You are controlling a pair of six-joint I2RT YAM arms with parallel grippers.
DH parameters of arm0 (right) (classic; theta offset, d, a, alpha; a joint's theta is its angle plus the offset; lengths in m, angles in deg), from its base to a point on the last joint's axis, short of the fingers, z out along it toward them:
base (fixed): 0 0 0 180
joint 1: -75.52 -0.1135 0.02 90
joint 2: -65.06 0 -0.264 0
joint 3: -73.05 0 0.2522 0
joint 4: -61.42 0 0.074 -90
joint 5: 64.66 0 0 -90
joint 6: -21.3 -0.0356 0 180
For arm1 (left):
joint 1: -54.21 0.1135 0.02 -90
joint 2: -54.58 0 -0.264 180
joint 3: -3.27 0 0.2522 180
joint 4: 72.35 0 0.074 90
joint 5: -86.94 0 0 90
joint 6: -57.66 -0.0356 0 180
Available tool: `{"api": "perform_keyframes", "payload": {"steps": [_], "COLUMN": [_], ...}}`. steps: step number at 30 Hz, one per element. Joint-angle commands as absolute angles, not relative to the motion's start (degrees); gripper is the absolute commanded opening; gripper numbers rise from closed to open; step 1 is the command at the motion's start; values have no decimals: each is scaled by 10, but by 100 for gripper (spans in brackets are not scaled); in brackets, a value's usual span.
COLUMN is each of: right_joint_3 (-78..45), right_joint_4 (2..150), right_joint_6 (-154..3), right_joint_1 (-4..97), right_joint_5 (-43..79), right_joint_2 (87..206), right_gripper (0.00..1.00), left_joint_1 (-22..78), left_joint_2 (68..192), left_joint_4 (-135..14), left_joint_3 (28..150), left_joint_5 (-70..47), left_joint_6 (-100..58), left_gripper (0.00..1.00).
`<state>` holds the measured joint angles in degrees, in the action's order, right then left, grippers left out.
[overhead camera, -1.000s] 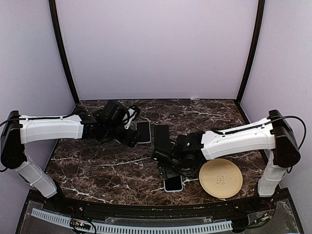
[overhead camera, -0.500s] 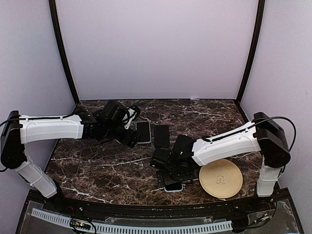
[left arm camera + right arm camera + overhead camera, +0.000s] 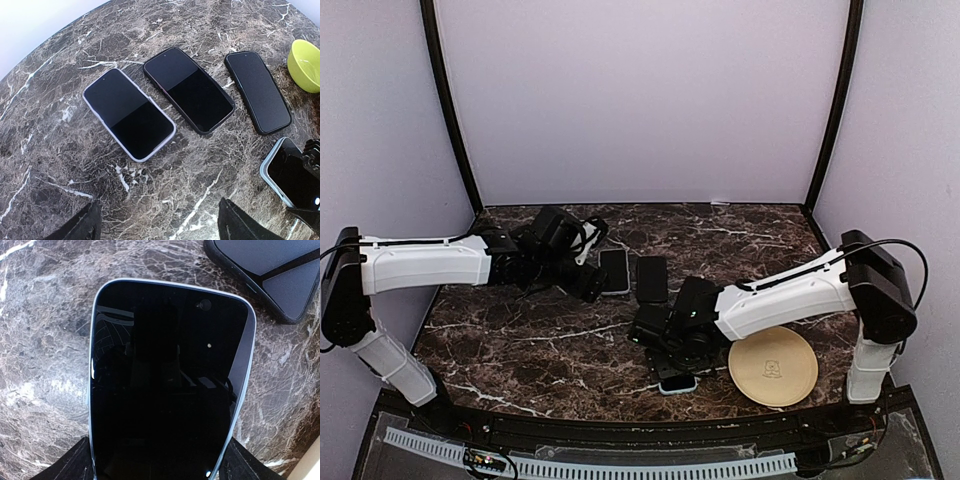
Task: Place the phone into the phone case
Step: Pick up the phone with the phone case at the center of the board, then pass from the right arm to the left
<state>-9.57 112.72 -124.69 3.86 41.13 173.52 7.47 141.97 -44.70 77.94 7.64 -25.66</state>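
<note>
We see the right end effector (image 3: 157,463) straddling the blue-rimmed phone (image 3: 167,385) flat on the counter (image 3: 45,340), a finger beside each long edge, grip impossible to tell, the dark phone case (image 3: 270,275) just ahead of its tips, and the left end effector (image 3: 160,227) released, holding nothing.

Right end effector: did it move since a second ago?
Yes. Against the still tan plate, the right end effector slid toward the near edge of the table and now sits over the blue-edged phone.
</note>
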Motion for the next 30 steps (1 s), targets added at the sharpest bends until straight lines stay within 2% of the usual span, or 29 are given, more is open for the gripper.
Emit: {"api": "perform_keyframes", "payload": {"steps": [1,7,12,17,21,26,30], "right_joint_3": [-86,-81,-71,-28,11,3,-22], "right_joint_4": [1110,1067,996,841,656,541,522], "right_joint_6": [-1230,-1213,-1160,-1046,-913,-774,-728], "right_joint_1": [38,31,6,-15,-16,-13,-10], "right_joint_5": [410,449,549,679,739,776,764], "right_joint_2": [1736,1688,1617,1533,1491,1487,1501], "right_gripper": [58,48,42,41,40,40,40], "left_joint_1": [78,79,78,77,77,75,75], "left_joint_2": [1406,1386,1308,1201,1142,1157,1190], "left_joint_4": [-443,-456,-569,-752,-909,-947,-996], "left_joint_3": [774,765,702,615,556,583,599], "left_joint_5": [71,64,-16,-112,-175,-186,-242], "left_joint_6": [-260,-256,-260,-264,-252,-240,-209], "left_gripper": [82,82,82,82,82,82,82]}}
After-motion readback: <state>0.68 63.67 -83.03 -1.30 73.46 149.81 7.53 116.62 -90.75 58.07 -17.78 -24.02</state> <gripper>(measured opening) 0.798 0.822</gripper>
